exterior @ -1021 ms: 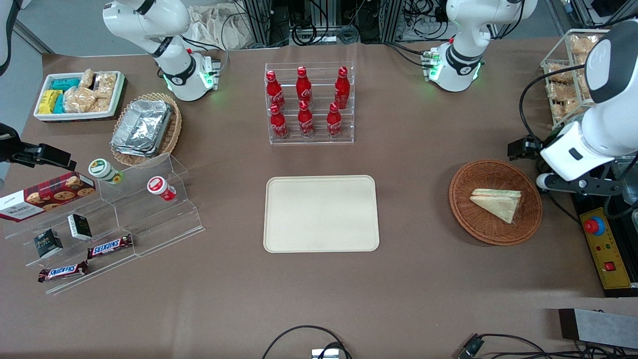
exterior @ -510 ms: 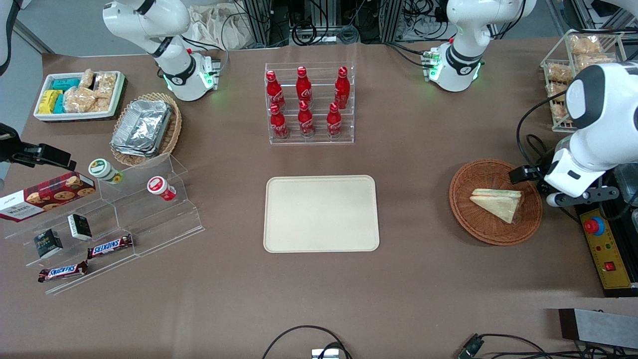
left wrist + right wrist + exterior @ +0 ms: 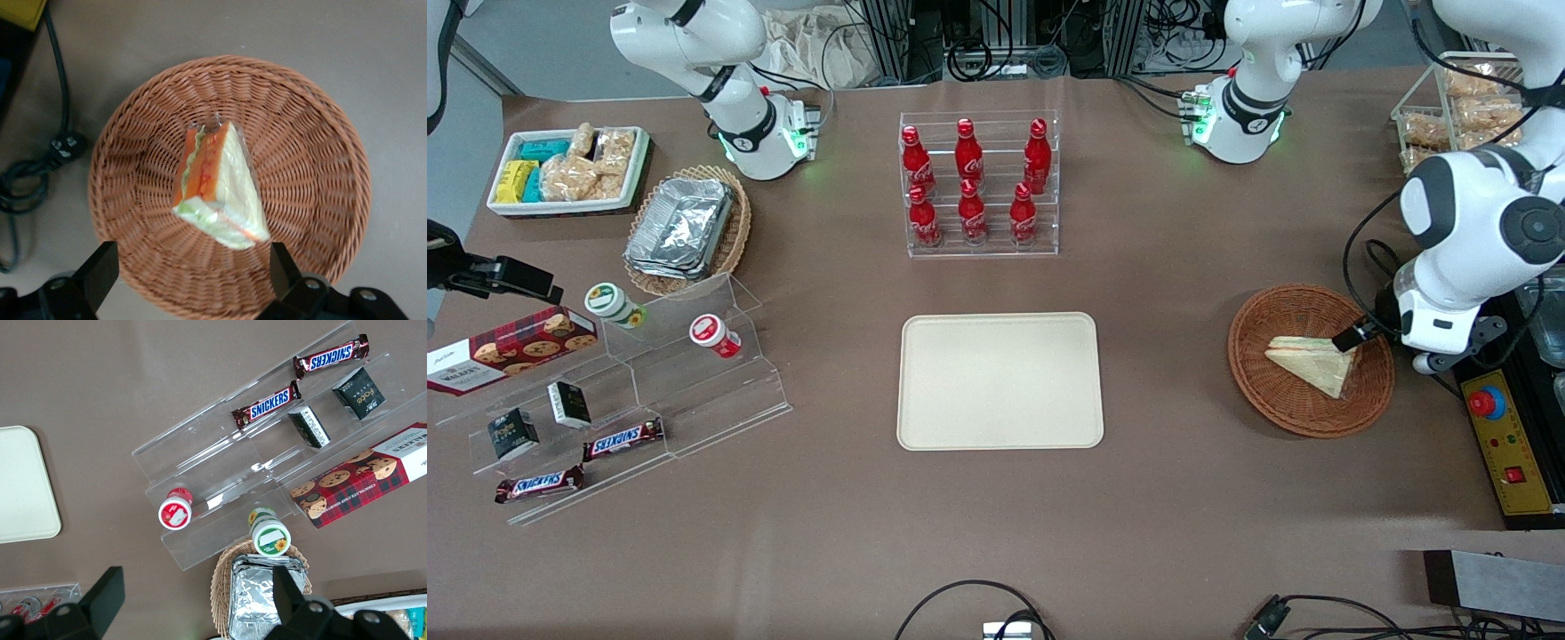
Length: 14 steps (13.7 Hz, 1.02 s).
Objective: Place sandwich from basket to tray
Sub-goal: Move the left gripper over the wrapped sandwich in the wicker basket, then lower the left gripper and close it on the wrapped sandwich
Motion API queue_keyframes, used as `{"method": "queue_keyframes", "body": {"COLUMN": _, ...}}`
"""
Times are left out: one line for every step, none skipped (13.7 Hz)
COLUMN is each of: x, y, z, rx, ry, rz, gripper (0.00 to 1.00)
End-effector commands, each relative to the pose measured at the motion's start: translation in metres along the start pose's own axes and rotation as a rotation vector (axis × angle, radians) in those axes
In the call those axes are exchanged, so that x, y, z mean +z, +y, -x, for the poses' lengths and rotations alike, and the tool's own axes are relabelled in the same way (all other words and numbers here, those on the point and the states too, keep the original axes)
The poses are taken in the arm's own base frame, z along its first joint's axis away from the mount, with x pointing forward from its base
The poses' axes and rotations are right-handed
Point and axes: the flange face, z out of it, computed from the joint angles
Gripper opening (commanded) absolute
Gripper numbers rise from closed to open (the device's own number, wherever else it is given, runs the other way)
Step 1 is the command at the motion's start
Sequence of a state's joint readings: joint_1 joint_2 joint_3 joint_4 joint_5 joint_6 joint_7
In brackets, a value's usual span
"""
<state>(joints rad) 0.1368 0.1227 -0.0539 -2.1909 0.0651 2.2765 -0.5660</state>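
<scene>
hand [image 3: 189,277]: finger bases cut by frame edge | basket [image 3: 320,173]: rim near fingers cut off

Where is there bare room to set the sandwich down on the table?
The tray is bare throughout. The bottle rack borders it farther from the camera. Around the sandwich, the basket is crowded: the open gripper hovers above it.

Six red bottles [image 3: 971,182] stand in a clear rack. Toward the parked arm's end lie foil containers [image 3: 680,227] in a tan basket, a white snack bin [image 3: 567,169], a cookie box [image 3: 509,348] and two Snickers bars [image 3: 623,438].
</scene>
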Motion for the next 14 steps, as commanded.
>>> {"method": "queue_keyframes", "body": {"x": 0.027, "y": 0.003, "z": -0.005, "rx": -0.086, "ry": 0.005, "rz": 0.004, "gripper": 1.0}}
{"method": "queue_keyframes", "body": {"x": 0.035, "y": 0.0, "z": -0.008, "rx": -0.101, "ry": -0.004, "rz": -0.002, "gripper": 1.0}}
{"method": "queue_keyframes", "body": {"x": 0.042, "y": -0.015, "z": -0.016, "rx": -0.13, "ry": -0.012, "rz": -0.012, "gripper": 1.0}}
{"method": "queue_keyframes", "body": {"x": 0.047, "y": -0.022, "z": -0.019, "rx": -0.143, "ry": -0.018, "rz": -0.019, "gripper": 1.0}}
{"method": "queue_keyframes", "body": {"x": 0.054, "y": -0.022, "z": -0.019, "rx": -0.147, "ry": -0.027, "rz": -0.024, "gripper": 1.0}}
{"method": "queue_keyframes", "body": {"x": 0.061, "y": -0.022, "z": -0.019, "rx": -0.162, "ry": -0.035, "rz": -0.029, "gripper": 1.0}}
{"method": "queue_keyframes", "body": {"x": 0.069, "y": -0.021, "z": -0.019, "rx": -0.18, "ry": -0.04, "rz": -0.032, "gripper": 1.0}}
{"method": "queue_keyframes", "body": {"x": 0.075, "y": -0.021, "z": -0.019, "rx": -0.209, "ry": -0.04, "rz": -0.033, "gripper": 1.0}}
{"method": "queue_keyframes", "body": {"x": 0.08, "y": -0.018, "z": -0.017, "rx": -0.241, "ry": -0.045, "rz": -0.038, "gripper": 1.0}}
{"method": "queue_keyframes", "body": {"x": 0.086, "y": -0.014, "z": -0.015, "rx": -0.264, "ry": -0.051, "rz": -0.044, "gripper": 1.0}}
{"method": "queue_keyframes", "body": {"x": 0.089, "y": -0.009, "z": -0.014, "rx": -0.273, "ry": -0.049, "rz": -0.044, "gripper": 1.0}}
{"method": "queue_keyframes", "body": {"x": 0.096, "y": -0.007, "z": -0.013, "rx": -0.279, "ry": -0.056, "rz": -0.049, "gripper": 1.0}}
{"method": "queue_keyframes", "body": {"x": 0.099, "y": -0.004, "z": -0.013, "rx": -0.282, "ry": -0.057, "rz": -0.046, "gripper": 1.0}}
{"method": "queue_keyframes", "body": {"x": 0.094, "y": 0.001, "z": -0.016, "rx": -0.301, "ry": -0.047, "rz": -0.038, "gripper": 1.0}}
